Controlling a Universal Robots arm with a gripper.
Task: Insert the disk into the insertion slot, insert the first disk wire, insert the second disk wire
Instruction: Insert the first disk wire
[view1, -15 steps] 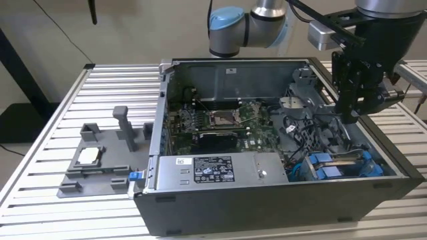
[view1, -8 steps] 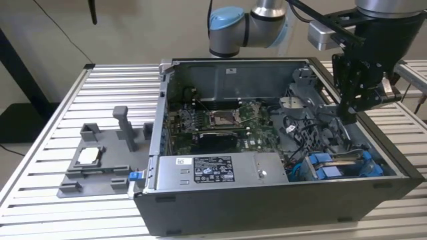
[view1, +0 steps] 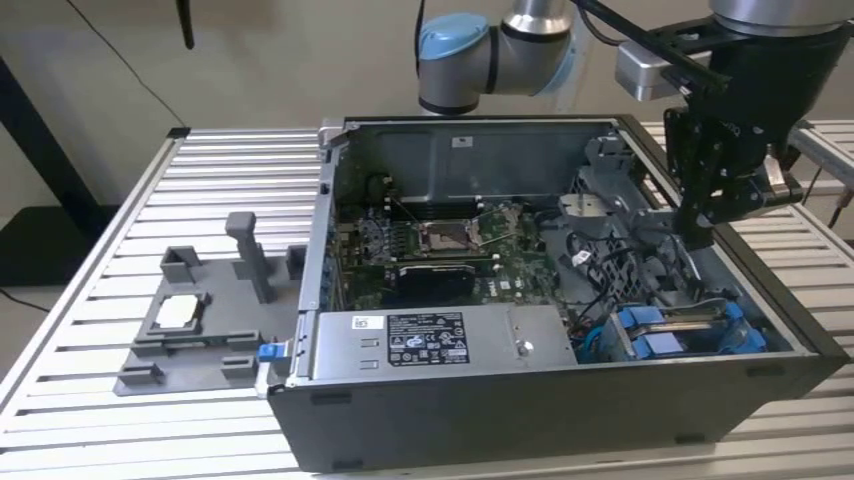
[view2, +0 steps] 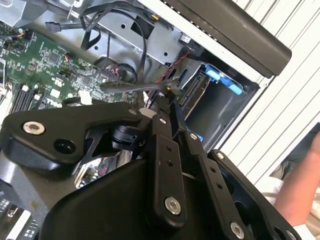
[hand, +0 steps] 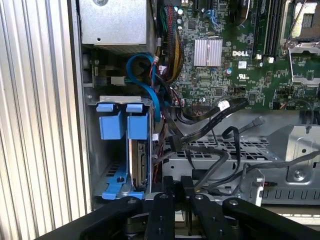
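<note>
The insertion slot (view1: 683, 330), dark metal edged in blue plastic, sits in the open computer case at the exterior view's lower right. In the first wrist view, the disk (hand: 139, 161) stands edge-on inside the slot (hand: 111, 176) under blue tabs. My gripper (view1: 699, 232) hangs over the case's right side, above and behind the slot. In the second wrist view, its fingers (view2: 161, 145) meet at the gripper's tip (view2: 167, 94), shut on the end of a black disk wire (view2: 125, 86). Other loose black wires (hand: 220, 107) lie over the metal cage beside the slot.
The green motherboard (view1: 454, 245) fills the case's middle, and a grey power supply (view1: 441, 340) lies along its front. A grey fixture (view1: 200, 320) with a small silvery part stands on the slatted table at the exterior view's left. A person's arm (view2: 300, 185) is beside the case.
</note>
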